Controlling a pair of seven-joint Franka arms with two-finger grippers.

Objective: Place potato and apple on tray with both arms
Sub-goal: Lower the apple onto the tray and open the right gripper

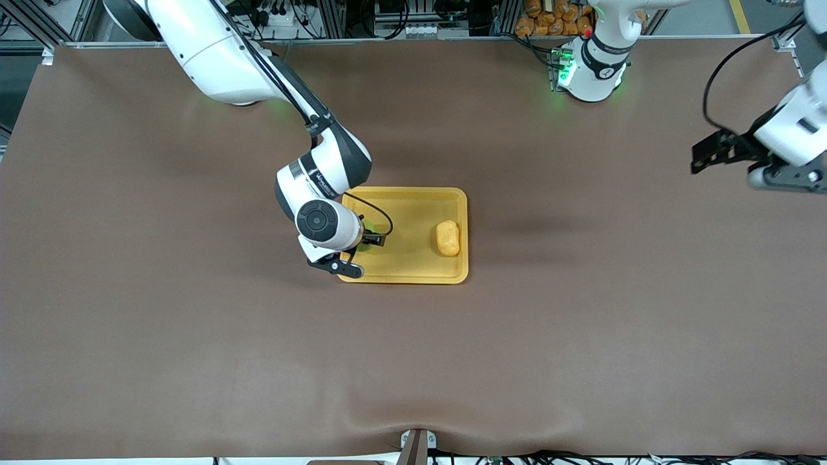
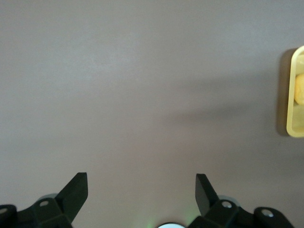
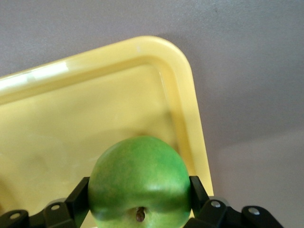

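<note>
The yellow-orange tray (image 1: 413,192) lies mid-table. The potato (image 1: 447,237), an oblong yellow-orange lump, lies in the tray at the end toward the left arm. My right gripper (image 1: 368,241) is over the tray's other end, shut on the green apple (image 1: 370,227), which its wrist mostly hides. In the right wrist view the apple (image 3: 140,180) sits between the fingers (image 3: 81,195) over the tray floor (image 3: 95,109). I cannot tell whether it touches the tray. My left gripper (image 1: 699,158) is open and empty, over bare table at the left arm's end. Its view (image 2: 141,183) shows the tray's edge (image 2: 290,95) and the potato (image 2: 299,88).
The brown table cover (image 1: 194,336) spreads wide around the tray. A pile of orange items (image 1: 552,18) lies off the table by the left arm's base (image 1: 591,71).
</note>
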